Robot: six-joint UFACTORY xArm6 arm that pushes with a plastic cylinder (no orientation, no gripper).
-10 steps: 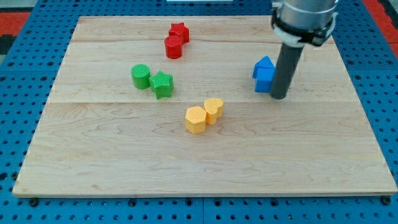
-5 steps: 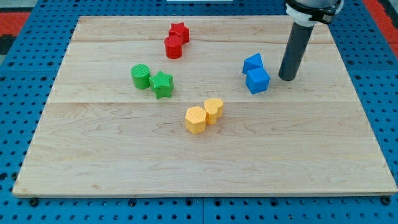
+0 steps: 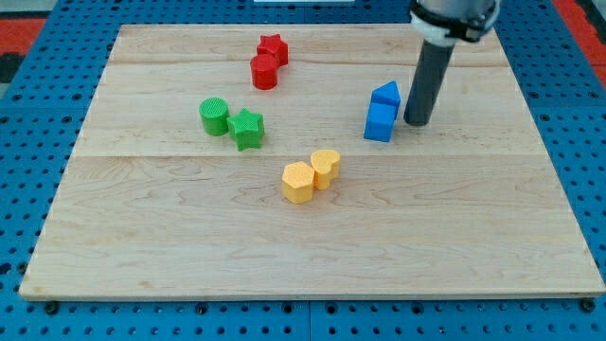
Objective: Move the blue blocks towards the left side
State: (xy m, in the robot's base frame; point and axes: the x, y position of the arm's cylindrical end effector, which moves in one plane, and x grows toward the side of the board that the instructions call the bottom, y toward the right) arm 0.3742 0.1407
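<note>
Two blue blocks sit together right of the board's centre: a blue cube (image 3: 380, 123) in front and a blue wedge-like block (image 3: 387, 95) just behind it, touching. My tip (image 3: 417, 122) stands on the board just to the right of them, a small gap from the cube. The dark rod rises from it toward the view's top.
A red star (image 3: 274, 46) and red cylinder (image 3: 264, 71) sit near the top centre. A green cylinder (image 3: 215, 116) and green star (image 3: 247, 128) lie left of centre. Two yellow blocks (image 3: 298, 182) (image 3: 326, 167) lie near the middle. The wooden board (image 3: 142, 246) rests on a blue pegboard.
The blue blocks have slid left by a small amount and turned. My tip went from beside the blocks up and right, then came back left next to them.
</note>
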